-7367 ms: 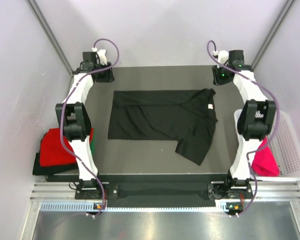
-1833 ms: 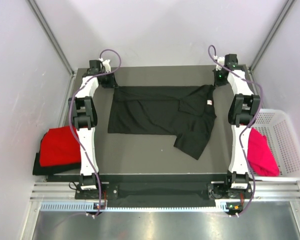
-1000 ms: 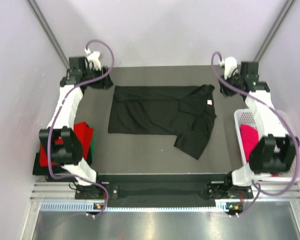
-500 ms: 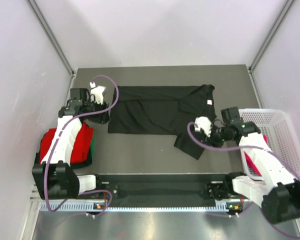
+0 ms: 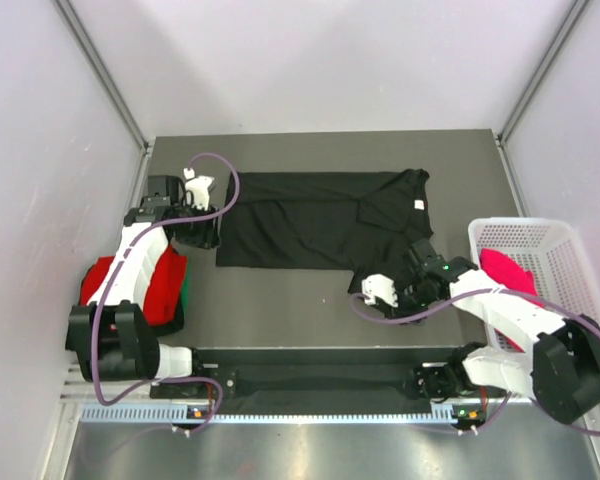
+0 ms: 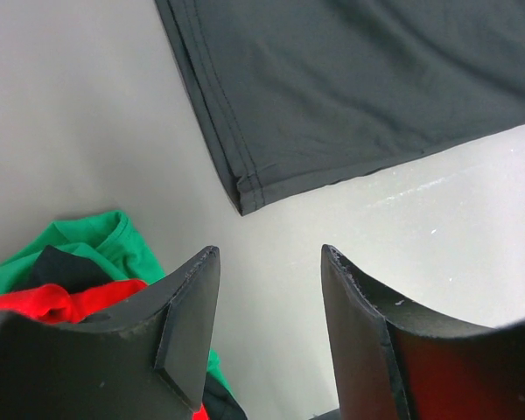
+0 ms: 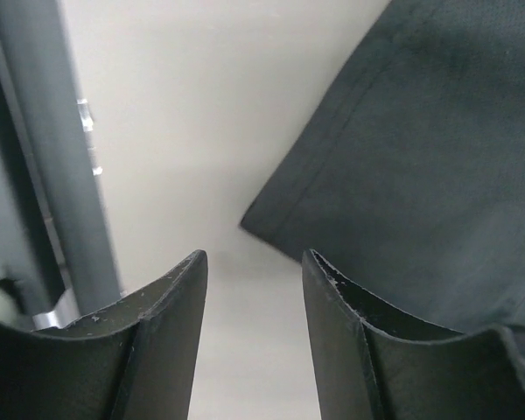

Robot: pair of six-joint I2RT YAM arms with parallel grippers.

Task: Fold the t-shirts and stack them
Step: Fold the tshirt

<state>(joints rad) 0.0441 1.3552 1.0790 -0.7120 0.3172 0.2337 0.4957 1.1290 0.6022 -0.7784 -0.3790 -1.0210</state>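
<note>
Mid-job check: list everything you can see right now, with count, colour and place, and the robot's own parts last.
black t-shirt: one, black with a white neck label, spread on the middle of the table
red t-shirt: one, red, on the pile at the table's left edge
green t-shirt: one, green, in that pile under the red
pink t-shirt: one, magenta-pink, in the basket
basket: one, white mesh, right of the table
table: one, dark grey
left tool: one, black fingers, open, by the black shirt's near left corner
right tool: one, black fingers, open, by its near sleeve
</note>
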